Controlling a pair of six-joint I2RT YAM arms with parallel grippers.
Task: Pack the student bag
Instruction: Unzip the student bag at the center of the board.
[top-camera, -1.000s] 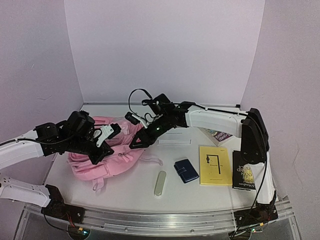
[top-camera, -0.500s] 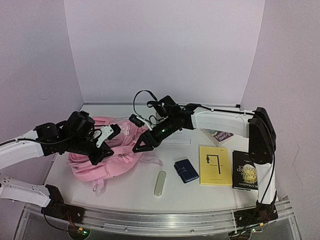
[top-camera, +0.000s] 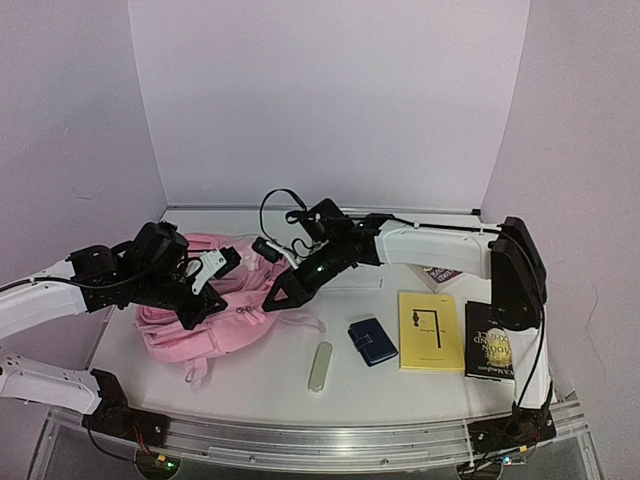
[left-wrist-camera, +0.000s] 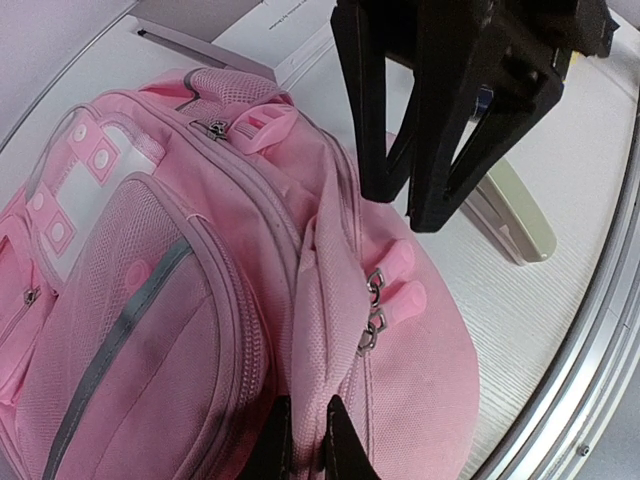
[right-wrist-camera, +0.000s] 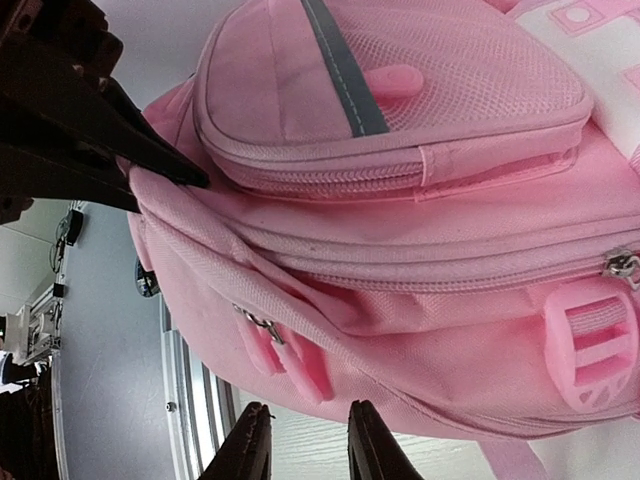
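The student bag (top-camera: 225, 320) is a large pink backpack lying flat at the left of the table. My left gripper (top-camera: 200, 308) is shut on a fold of its fabric beside the main zip, seen close in the left wrist view (left-wrist-camera: 305, 440). My right gripper (top-camera: 272, 302) is open and empty, tips pointing down at the bag's near edge. In the right wrist view it (right-wrist-camera: 305, 445) hovers just short of the two pink zip pulls (right-wrist-camera: 285, 355), not touching them. The pulls also show in the left wrist view (left-wrist-camera: 393, 280), below the right fingers (left-wrist-camera: 440, 170).
A beige pencil case (top-camera: 320, 366), a blue wallet (top-camera: 372, 341), a yellow book (top-camera: 430, 331) and a black book (top-camera: 490, 340) lie to the right of the bag. Another book (top-camera: 440, 271) and a white sheet (top-camera: 345, 275) lie behind them. The table's metal front rail (top-camera: 330, 440) is near.
My right gripper has moved down and slightly left, closer to the bag's zip pulls. My left gripper has kept its pinch on the fabric without moving.
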